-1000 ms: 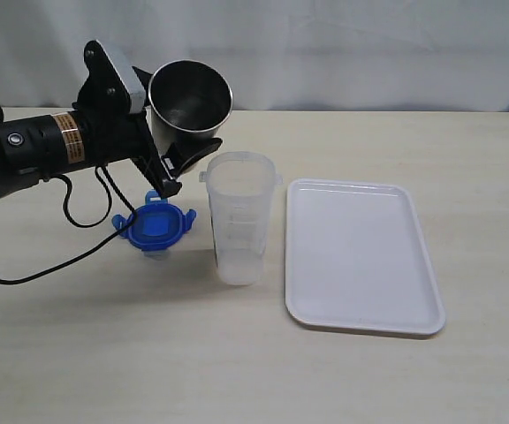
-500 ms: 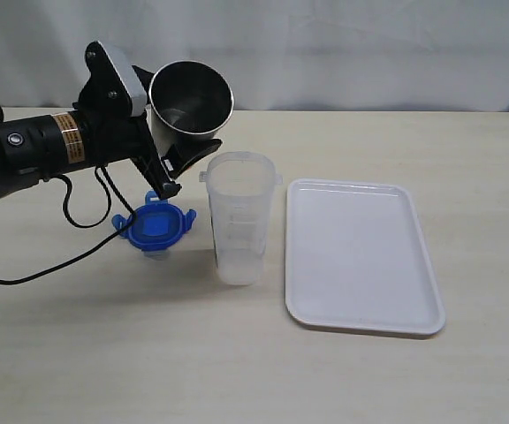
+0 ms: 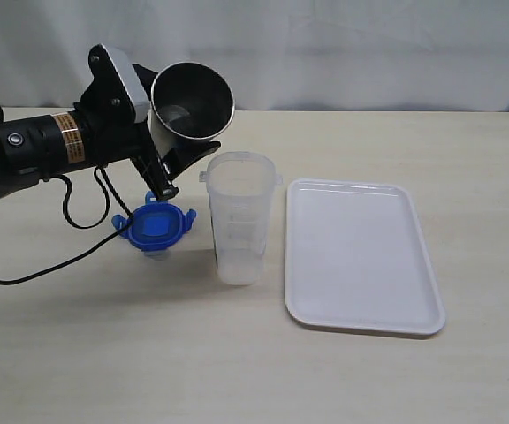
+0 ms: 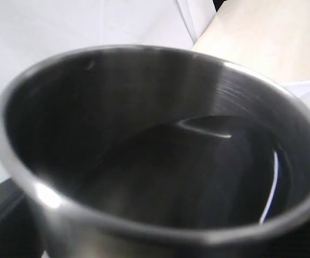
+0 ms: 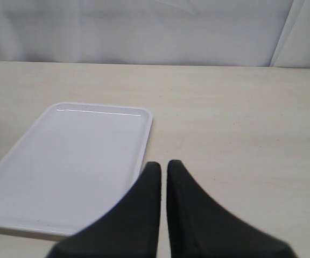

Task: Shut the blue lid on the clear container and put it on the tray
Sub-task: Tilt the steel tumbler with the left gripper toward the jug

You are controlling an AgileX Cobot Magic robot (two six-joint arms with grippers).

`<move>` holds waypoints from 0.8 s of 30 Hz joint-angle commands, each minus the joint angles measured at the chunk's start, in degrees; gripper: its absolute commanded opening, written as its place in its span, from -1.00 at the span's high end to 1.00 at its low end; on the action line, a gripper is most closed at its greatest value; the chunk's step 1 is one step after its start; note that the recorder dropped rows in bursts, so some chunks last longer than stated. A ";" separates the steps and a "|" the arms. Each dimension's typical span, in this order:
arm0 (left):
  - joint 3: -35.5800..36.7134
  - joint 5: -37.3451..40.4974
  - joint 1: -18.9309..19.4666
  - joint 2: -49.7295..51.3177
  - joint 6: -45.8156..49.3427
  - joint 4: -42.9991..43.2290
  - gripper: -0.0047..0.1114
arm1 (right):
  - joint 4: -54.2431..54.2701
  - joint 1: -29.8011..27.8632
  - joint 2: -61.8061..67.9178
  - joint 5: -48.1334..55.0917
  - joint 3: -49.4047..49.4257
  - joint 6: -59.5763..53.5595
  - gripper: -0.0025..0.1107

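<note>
The clear container (image 3: 239, 221) stands upright and uncovered on the table, just left of the white tray (image 3: 360, 256). The blue lid (image 3: 155, 228) lies flat on the table to the container's left, apart from it. My left gripper (image 3: 184, 161) is shut on a grey steel cup (image 3: 192, 104), held in the air above the lid and up-left of the container's rim, with its mouth tilted. That cup (image 4: 160, 161) fills the left wrist view. My right gripper (image 5: 162, 164) is shut and empty, over bare table beside the tray (image 5: 74, 161).
A black cable (image 3: 78, 230) from the left arm trails over the table left of the lid. A white curtain backs the table. The tray holds nothing.
The left gripper and the steel cup have shifted very slightly, the cup tipping a touch more. Lid, container and tray have not moved.
</note>
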 commanded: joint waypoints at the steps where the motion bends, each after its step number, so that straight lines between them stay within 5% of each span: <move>1: -1.06 -3.49 -0.10 -1.13 1.73 -1.94 0.92 | 0.22 0.04 -0.31 0.09 0.17 0.31 0.88; 24: -1.15 -3.17 -0.10 -1.13 8.46 -2.02 0.92 | 0.22 0.04 -0.31 0.09 0.17 0.31 0.88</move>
